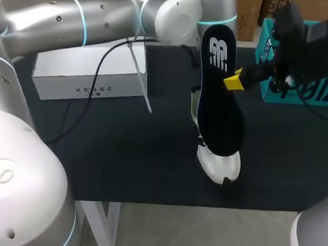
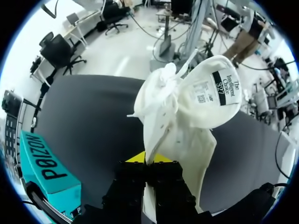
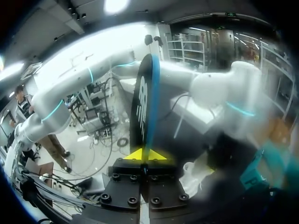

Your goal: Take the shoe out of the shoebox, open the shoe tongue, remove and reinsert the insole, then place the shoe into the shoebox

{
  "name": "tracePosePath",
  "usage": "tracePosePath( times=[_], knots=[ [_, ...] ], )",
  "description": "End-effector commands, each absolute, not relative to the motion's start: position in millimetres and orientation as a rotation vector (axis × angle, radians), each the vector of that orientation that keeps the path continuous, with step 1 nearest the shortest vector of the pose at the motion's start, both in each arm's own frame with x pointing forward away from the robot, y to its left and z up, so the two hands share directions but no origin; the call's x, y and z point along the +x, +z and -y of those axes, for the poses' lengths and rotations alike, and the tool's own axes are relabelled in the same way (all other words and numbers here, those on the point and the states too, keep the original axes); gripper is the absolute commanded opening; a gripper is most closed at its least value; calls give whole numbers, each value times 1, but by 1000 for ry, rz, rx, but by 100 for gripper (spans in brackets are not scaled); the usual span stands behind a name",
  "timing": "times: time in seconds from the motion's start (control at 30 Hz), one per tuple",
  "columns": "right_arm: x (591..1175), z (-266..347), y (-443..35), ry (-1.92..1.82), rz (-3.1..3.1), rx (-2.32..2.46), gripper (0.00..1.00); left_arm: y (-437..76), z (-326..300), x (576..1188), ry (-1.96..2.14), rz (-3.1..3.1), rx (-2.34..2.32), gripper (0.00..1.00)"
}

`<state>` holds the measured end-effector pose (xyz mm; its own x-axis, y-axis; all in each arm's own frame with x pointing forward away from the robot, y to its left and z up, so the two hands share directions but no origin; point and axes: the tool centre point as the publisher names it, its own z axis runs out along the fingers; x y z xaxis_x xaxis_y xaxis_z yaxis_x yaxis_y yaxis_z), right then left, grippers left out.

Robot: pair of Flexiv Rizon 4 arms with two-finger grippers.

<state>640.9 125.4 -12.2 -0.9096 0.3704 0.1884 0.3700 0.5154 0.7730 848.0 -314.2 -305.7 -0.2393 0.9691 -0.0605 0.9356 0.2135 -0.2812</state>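
Insole [image 1: 219,103] is out, pinched edge-on in the closed right end effector [image 1: 234,81] just above the white shoe [image 1: 219,163]. Left end effector [image 2: 147,158] is clamped shut on the shoe's upper edge. Teal shoebox [image 1: 304,91] sits behind the shoe on the desk [image 1: 124,154].

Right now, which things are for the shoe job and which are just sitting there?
For the job:
white shoe, pinched by the left gripper
black insole, out of the shoe and held up by the right gripper
teal box, probably the shoebox

Just lying about:
white box
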Motion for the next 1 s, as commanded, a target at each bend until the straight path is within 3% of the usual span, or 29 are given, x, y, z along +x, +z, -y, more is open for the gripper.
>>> tracePosePath(
  times=[0.03, 0.33, 1.0],
  knots=[
    [645, -129, -12, 1389, -2741, 670, 0, -310, 325, 848, 14, 1933, -2118, 0],
    [645, -129, -12, 1389, -2741, 670, 0, -332, 329, 841, -163, 1852, -2173, 0],
    [645, -129, -12, 1389, -2741, 670, 0, -345, 318, 850, -56, 1943, -2095, 0]
  ],
)
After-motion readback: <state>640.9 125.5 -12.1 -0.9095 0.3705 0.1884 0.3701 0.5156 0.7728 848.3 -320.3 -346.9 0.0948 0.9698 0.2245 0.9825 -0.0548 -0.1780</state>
